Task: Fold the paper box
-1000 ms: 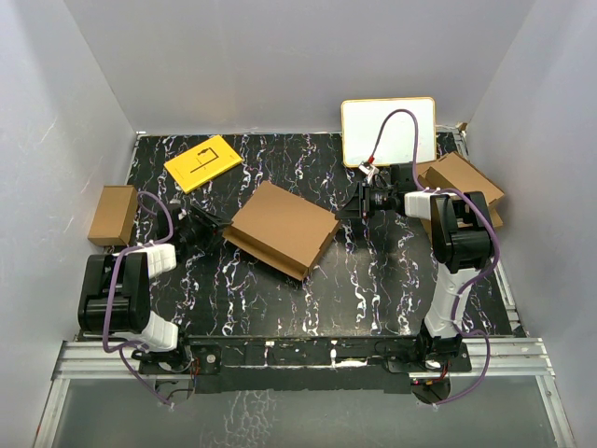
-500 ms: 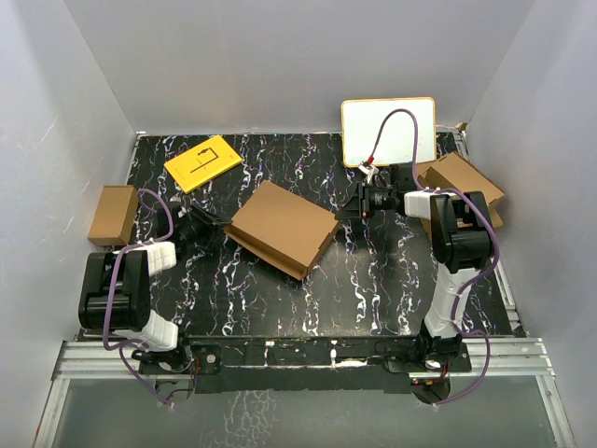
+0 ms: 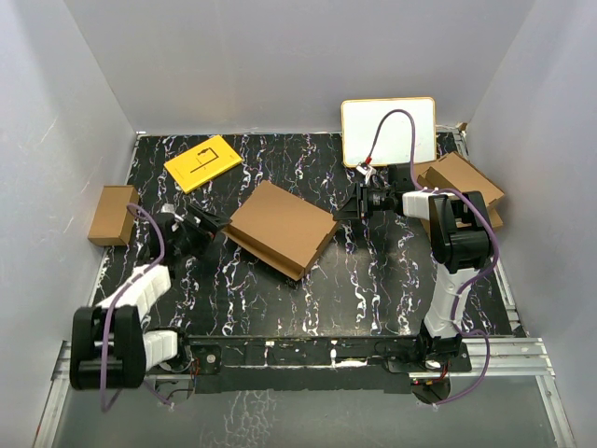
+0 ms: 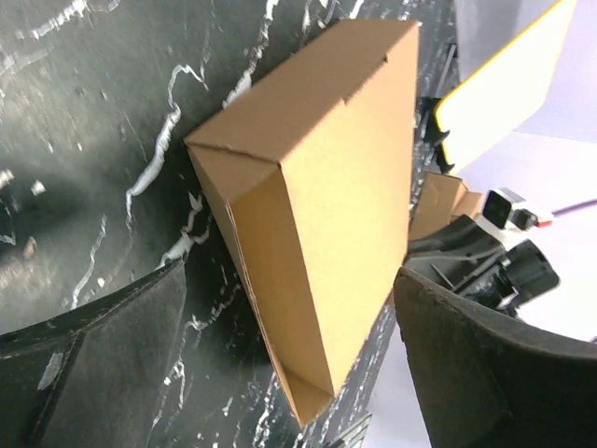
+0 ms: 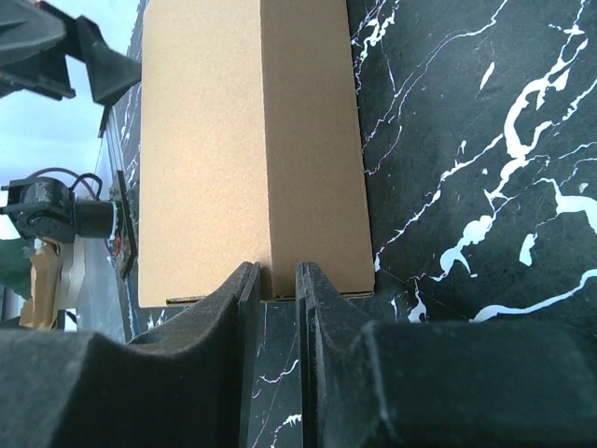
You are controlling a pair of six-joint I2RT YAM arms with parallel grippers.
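Paper box lies diagonally between the arms; left gripper spread wide, empty, facing its left corner; right gripper nearly closed at the opposite end, contact unclear

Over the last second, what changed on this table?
The left arm swung its elbow back toward the near edge, and the left gripper now stands wide open facing the paper box, holding nothing. The box and the right gripper pinching its edge stayed put.

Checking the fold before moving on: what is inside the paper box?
The inside cannot be seen: the top panel of the paper box covers it. Only plain brown outer faces show, on the marbled table.
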